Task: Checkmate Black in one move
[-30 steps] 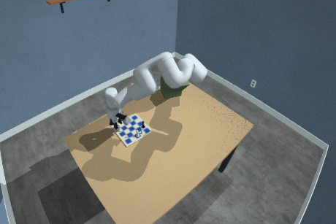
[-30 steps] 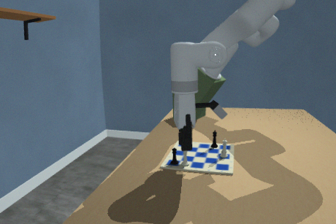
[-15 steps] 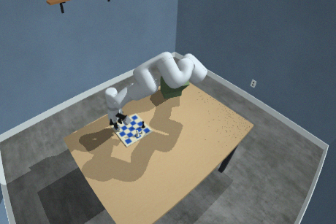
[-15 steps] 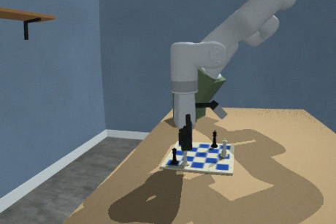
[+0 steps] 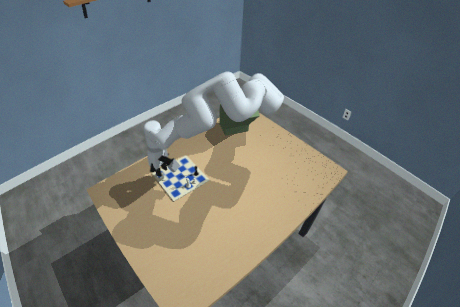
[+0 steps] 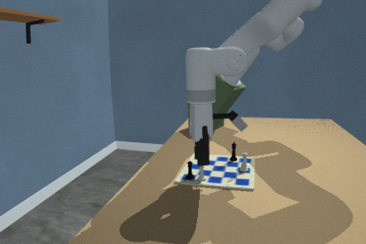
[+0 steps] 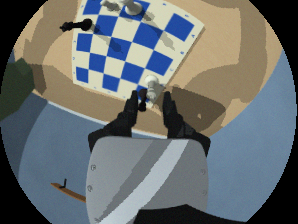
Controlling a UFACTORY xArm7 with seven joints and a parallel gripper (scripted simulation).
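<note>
A small blue and white chessboard (image 6: 216,172) lies on the wooden table; it also shows in the wrist view (image 7: 129,39) and in the top view (image 5: 181,177). My gripper (image 6: 201,159) hangs straight down over the board's near left corner. Its fingers stand part open on either side of the head of a white piece (image 7: 152,86), which stands upright on the board (image 6: 204,174). A black piece (image 6: 190,170) stands just left of it. A taller black piece (image 6: 233,152) and another white piece (image 6: 244,162) stand at the far right of the board.
A green box (image 6: 227,96) stands behind the arm at the table's back edge. The board lies near the table's left edge (image 6: 139,176). The arm's shadow falls across the table in front of the board.
</note>
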